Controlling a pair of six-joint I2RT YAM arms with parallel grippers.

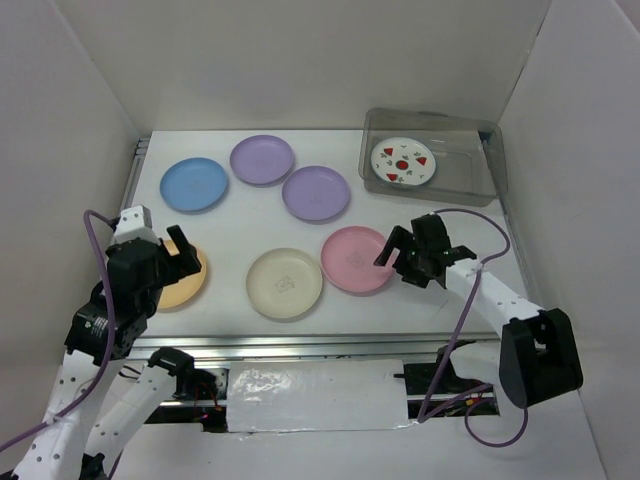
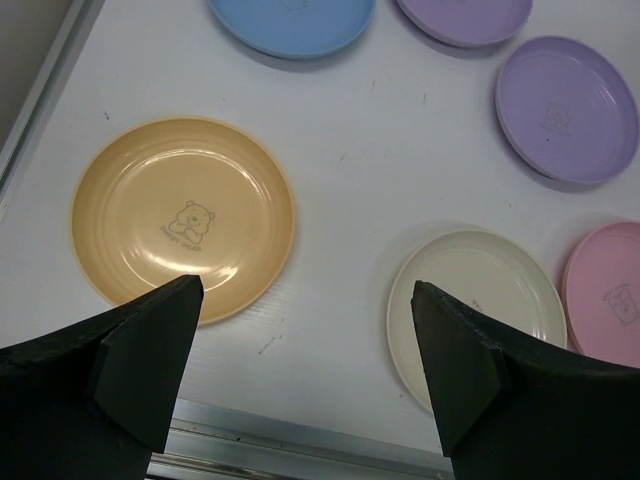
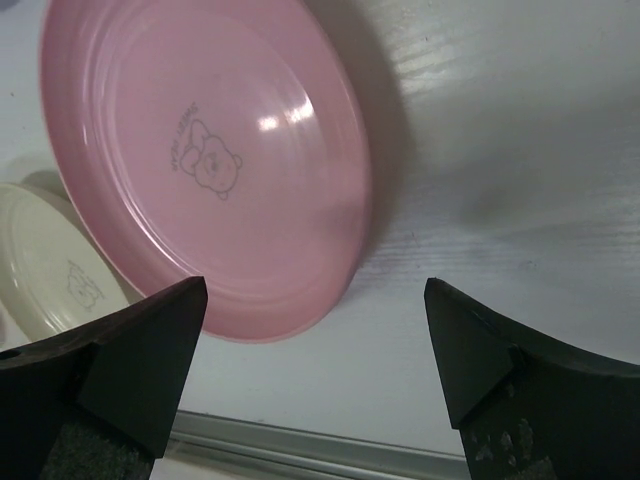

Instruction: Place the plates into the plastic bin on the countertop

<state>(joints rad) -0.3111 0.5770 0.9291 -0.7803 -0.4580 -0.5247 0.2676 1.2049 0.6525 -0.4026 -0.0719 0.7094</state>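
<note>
LEFT: left end effector spread, empty, over orange-tan plate near edge | RIGHT: right end effector spread, empty, at pink plate right edge | BIN: plastic bin far-right on tabletop, holds watermelon-print plate | OUTSIDE BIN: blue plate, far lavender plate, near lavender plate, cream plate flat on tabletop

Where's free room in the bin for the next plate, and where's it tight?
Bin: right half bare, beside the watermelon plate. Countertop bare between bin and pink plate. Crowded: pink, cream plate and lavender plate sit close.
</note>
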